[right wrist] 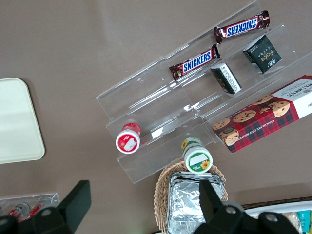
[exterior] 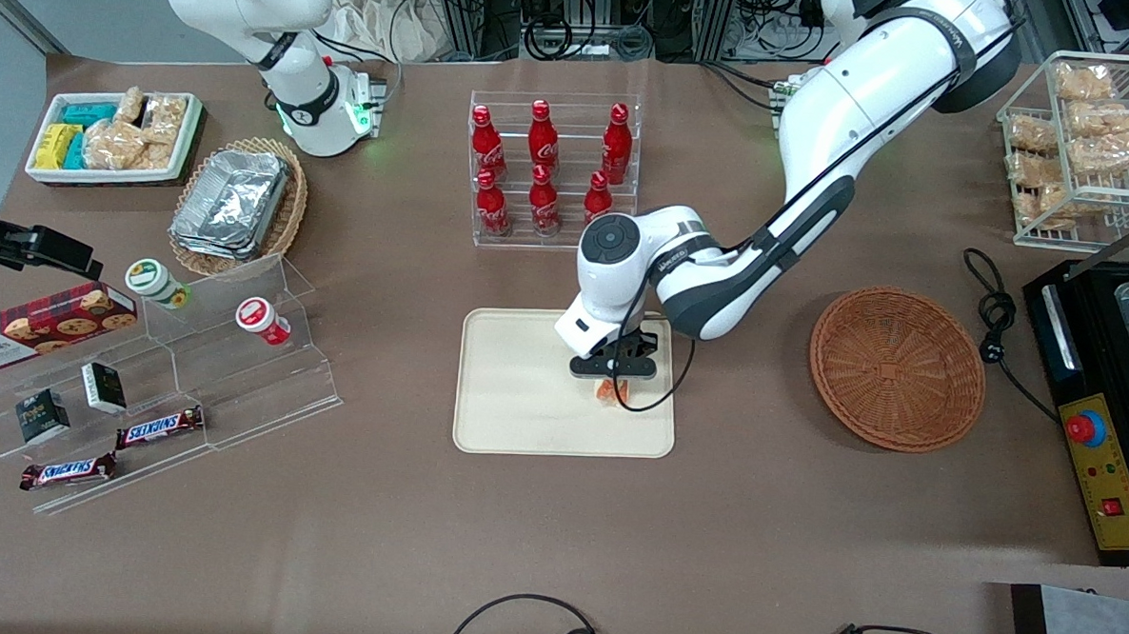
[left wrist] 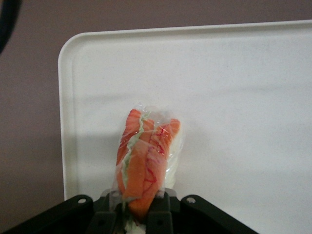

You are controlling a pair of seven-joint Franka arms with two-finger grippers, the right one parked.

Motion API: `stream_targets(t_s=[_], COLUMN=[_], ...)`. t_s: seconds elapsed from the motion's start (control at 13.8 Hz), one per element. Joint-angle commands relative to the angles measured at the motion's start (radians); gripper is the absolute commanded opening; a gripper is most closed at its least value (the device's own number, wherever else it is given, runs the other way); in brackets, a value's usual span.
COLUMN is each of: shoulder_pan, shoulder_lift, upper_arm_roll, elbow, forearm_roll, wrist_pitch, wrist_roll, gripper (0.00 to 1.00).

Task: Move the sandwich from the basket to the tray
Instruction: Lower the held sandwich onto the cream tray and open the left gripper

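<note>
Front view: the left arm's gripper (exterior: pixel 616 380) hangs over the cream tray (exterior: pixel 514 391), with the wrapped sandwich (exterior: pixel 610 391) showing just under it. The reddish-brown basket (exterior: pixel 896 368) sits well apart toward the working arm's end; a rack of red Coca-Cola bottles (exterior: pixel 544 168) stands farther from the camera than the tray.

Left wrist view: the black fingers (left wrist: pixel 161 214) are clamped on the sandwich (left wrist: pixel 146 156), orange and green filling facing out, above the tray (left wrist: pixel 243 97).

Right wrist view: clear acrylic steps (right wrist: pixel 195 97) carry two Snickers bars (right wrist: pixel 194 62) and a Walkers cookie box (right wrist: pixel 265 114).
</note>
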Motion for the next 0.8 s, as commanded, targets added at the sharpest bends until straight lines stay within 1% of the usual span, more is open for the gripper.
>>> stream_targets(t_s=[0.0, 0.14, 0.29, 0.36, 0.43, 0.51, 0.72], shoulder_pan=[-0.023, -0.052, -0.063, -0.063, -0.063, -0.065, -0.063], shoulder_lift=[0.022, 0.022, 0.022, 0.02, 0.02, 0.02, 0.014], upper_arm_roll=[0.013, 0.045, 0.059, 0.059, 0.062, 0.063, 0.063], elbow=[0.036, 0.037, 0.04, 0.04, 0.042, 0.045, 0.062], forearm_roll=[0.025, 0.023, 0.023, 0.023, 0.025, 0.025, 0.023], wrist_pitch=[-0.009, -0.009, -0.009, -0.009, -0.009, -0.009, -0.011], wrist_roll=[-0.033, -0.035, -0.035, -0.033, -0.03, -0.03, -0.029], gripper=[0.16, 0.26, 0.47, 0.64, 0.96, 1.0, 1.0])
